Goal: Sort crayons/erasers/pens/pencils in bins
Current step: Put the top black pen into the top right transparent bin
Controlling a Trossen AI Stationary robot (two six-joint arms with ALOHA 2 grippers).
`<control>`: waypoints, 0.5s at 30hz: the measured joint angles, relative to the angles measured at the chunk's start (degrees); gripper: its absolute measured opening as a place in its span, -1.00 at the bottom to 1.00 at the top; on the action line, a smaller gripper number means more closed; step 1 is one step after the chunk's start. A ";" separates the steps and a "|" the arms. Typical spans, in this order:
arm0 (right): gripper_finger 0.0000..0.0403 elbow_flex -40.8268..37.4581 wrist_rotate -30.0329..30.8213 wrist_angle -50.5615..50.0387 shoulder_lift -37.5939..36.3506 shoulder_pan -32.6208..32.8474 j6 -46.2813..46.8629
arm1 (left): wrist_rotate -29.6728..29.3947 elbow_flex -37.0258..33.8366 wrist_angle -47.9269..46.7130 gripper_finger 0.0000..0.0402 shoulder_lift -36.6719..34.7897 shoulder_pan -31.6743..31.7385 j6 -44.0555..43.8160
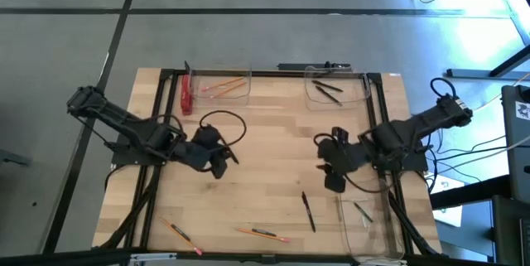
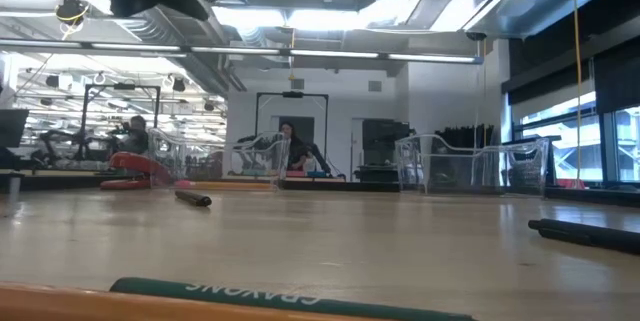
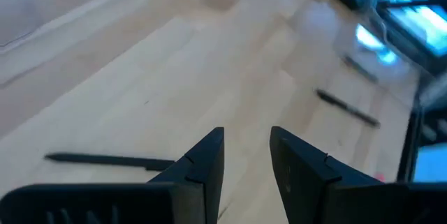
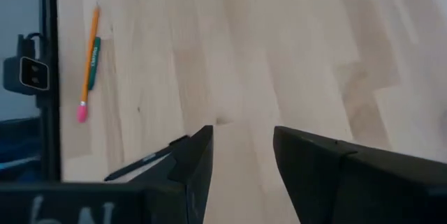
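Left to right, seen from above. Item one: my left gripper (image 1: pixel 222 166), released and empty, is hovering over a black pen on the table (image 1: pixel 265 133) left of centre. At its 7 o'clock a loose pencil (image 1: pixel 180 233) is lying near the front edge; at its 12 o'clock the pencil bin (image 1: pixel 222 88) is waiting by the far rim, orange sticks already inside. Item two: a second pencil (image 1: pixel 261 234), with a green crayon alongside it, is resting at the front, 5 o'clock of the left gripper. Item three: a black pen (image 1: pixel 308 212) is lying at 7 o'clock of my right gripper (image 1: pixel 334 175), which is likewise released and holding nothing. Its home, the pen bin (image 1: pixel 338 90), is sitting at 12 o'clock. I am judging the pen the nearest pick: come down square across its shaft and clench mid-length so it does not pivot.
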 joint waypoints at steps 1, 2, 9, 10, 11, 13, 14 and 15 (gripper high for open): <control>-0.24 0.00 1.72 0.01 -0.02 0.82 0.08 | -1.04 0.01 0.16 -0.45 0.30 -0.21 -2.03; -0.24 0.00 3.44 0.09 -0.02 1.41 0.16 | -1.54 0.02 0.24 -0.45 0.66 -0.16 -3.78; -0.24 0.00 6.24 0.82 0.13 3.13 6.39 | -1.35 0.01 -2.44 -0.45 2.85 -0.14 -14.85; -0.24 0.00 6.17 0.81 0.17 3.46 7.35 | -1.14 0.02 -2.85 -0.45 3.05 -0.14 -16.33; -0.24 0.00 6.11 0.81 0.17 3.86 8.00 | -0.72 0.00 -3.25 -0.45 3.10 -0.14 -17.94; -0.24 -0.25 6.11 1.12 0.17 4.78 10.11 | 1.16 0.01 -3.24 -0.45 3.10 -0.16 -20.55; -0.24 -0.60 6.13 1.45 0.19 5.34 11.17 | 2.28 0.02 -3.36 -0.45 3.10 -0.16 -21.73; -0.24 -0.99 6.15 1.97 0.25 5.85 12.24 | 3.09 0.02 -3.48 -0.45 3.12 -0.18 -22.73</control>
